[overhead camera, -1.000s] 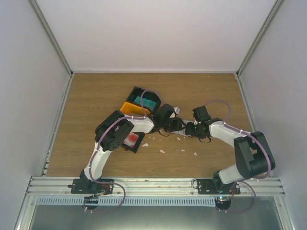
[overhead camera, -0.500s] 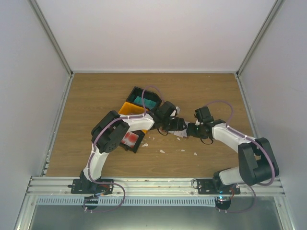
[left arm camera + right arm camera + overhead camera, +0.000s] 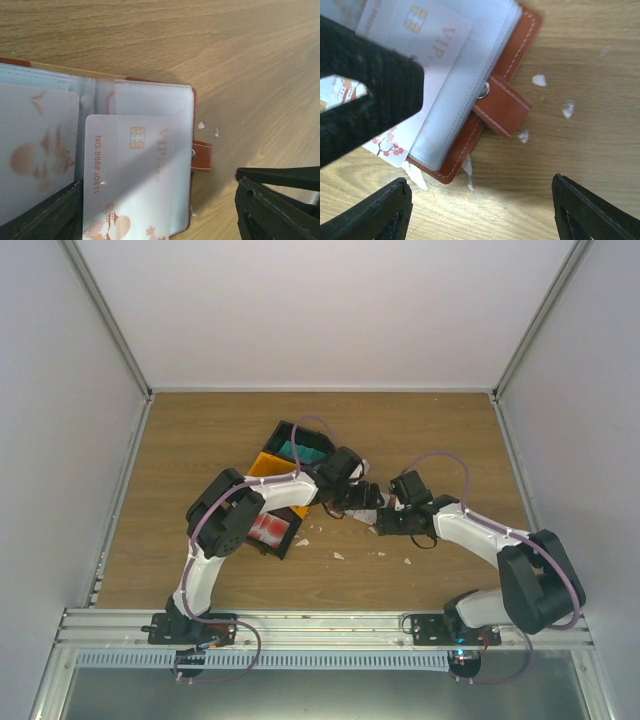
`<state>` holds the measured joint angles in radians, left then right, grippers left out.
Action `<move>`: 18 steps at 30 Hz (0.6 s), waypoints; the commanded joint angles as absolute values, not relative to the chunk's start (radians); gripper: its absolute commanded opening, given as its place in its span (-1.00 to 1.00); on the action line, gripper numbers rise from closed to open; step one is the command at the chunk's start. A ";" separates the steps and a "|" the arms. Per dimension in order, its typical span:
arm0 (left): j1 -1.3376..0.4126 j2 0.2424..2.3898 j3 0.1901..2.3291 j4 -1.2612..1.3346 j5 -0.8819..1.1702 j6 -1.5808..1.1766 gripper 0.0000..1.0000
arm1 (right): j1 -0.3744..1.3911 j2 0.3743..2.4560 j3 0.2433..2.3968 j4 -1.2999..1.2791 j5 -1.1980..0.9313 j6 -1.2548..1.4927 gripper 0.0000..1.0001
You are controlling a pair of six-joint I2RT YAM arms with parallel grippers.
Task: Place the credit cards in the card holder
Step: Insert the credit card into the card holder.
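- Top view: the flat reddish-brown leather card holder (image 3: 367, 513) lies open near the middle of the wooden tabletop (image 3: 440, 430), a little toward the near edge. The left gripper (image 3: 352, 498) and right gripper (image 3: 386, 521) crowd over it from either side. A black bin of teal cards (image 3: 302, 446), a yellow bin (image 3: 266, 465) and a black bin of red-and-white cards (image 3: 270, 530) stand just to its left, so the free room for moving is toward the far and right edges.
- Left wrist view: the left gripper (image 3: 157, 182) is spread wide, gripping nothing. Below it a pale pink-white chip card (image 3: 135, 160) sits partly under a clear plastic sleeve of the card holder (image 3: 202, 156), its near end seemingly sticking out.
- Right wrist view: the right gripper (image 3: 479, 182) gapes too, empty, above the bare wood beside the card holder's (image 3: 512, 60) snap tab. The card (image 3: 415, 40) looks thin, stiff and slick, best pinched by its short exposed edge. The sleeves look floppy, so the holder probably needs pinning by its leather border.
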<state>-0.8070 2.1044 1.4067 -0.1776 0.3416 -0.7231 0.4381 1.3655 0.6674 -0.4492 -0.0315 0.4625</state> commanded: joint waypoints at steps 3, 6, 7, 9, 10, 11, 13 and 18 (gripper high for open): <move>-0.764 2.056 1.367 -0.151 0.495 -0.743 0.65 | 0.494 1.402 0.669 -0.405 0.021 0.453 0.55; -0.751 2.039 1.355 -0.146 0.519 -0.751 0.65 | 0.497 1.392 0.667 -0.391 0.020 0.467 0.55; -0.749 2.032 1.355 -0.154 0.514 -0.749 0.66 | 0.497 1.388 0.666 -0.388 0.020 0.473 0.55; -0.749 2.020 1.354 -0.176 0.484 -0.739 0.67 | 0.498 1.379 0.664 -0.382 0.017 0.482 0.55; -0.749 2.012 1.350 -0.186 0.471 -0.734 0.67 | 0.497 1.377 0.663 -0.378 0.014 0.484 0.54; -0.749 2.006 1.348 -0.194 0.458 -0.730 0.67 | 0.497 1.376 0.662 -0.373 0.008 0.485 0.54; -0.749 1.993 1.345 -0.209 0.439 -0.718 0.70 | 0.498 1.377 0.657 -0.363 0.004 0.485 0.54; -0.749 1.979 1.355 -0.258 0.377 -0.690 0.73 | 0.499 1.381 0.648 -0.343 -0.018 0.481 0.53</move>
<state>-0.7509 2.0247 1.3563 -0.2214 0.4393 -0.7227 0.4885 1.3930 0.6666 -0.3813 -0.0017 0.4698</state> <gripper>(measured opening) 0.862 0.771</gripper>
